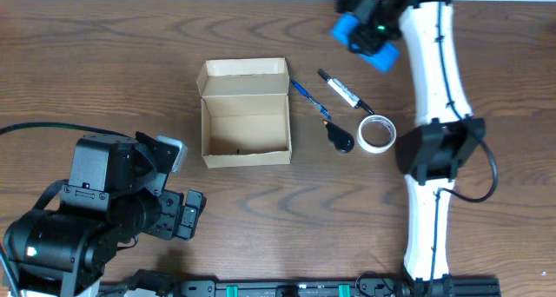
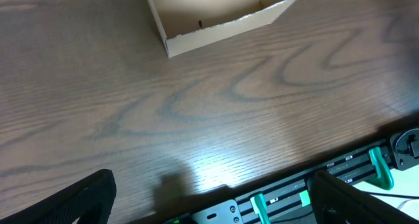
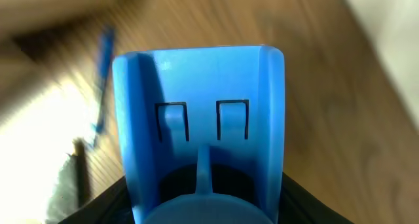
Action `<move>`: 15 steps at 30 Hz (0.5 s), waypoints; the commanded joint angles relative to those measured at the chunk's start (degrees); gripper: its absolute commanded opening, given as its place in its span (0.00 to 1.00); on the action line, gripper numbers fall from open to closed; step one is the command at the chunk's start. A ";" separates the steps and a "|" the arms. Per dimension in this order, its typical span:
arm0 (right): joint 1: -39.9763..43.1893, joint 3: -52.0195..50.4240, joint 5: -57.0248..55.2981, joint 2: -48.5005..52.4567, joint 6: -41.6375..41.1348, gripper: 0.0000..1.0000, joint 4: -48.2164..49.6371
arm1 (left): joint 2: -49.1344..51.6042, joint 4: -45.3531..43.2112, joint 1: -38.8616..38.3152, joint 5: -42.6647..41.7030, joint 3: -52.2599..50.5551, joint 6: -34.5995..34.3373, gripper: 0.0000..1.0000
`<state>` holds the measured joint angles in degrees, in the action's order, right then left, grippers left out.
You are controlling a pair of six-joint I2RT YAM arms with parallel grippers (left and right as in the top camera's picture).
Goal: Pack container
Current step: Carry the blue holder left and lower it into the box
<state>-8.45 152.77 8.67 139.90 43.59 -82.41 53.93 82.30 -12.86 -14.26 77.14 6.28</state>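
Near edge, left gripper (image 2: 211, 178) splayed wide, holding nothing; mid-table, tan rectangular cardboard container (image 1: 248, 156), flap lid open, looking empty; far right, right gripper (image 1: 369, 36) clamped on moulded blue plastic piece (image 3: 200, 119), best carried level over the opening and lowered inside before letting go.

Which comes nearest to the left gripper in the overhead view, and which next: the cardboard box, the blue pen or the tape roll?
From the left gripper, in the overhead view:
1. cardboard box, right beside it, toward the table's middle.
2. blue pen, just past the box's far side.
3. tape roll, farther out still, by the other arm.
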 commanded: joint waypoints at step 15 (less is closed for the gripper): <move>-26.69 3.26 2.54 -0.17 -4.09 0.40 -7.43 | -0.07 0.22 0.09 -0.35 0.96 1.01 0.95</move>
<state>-33.10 154.78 10.50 139.87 41.39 -89.03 53.93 82.30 -12.86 -14.26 77.14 6.28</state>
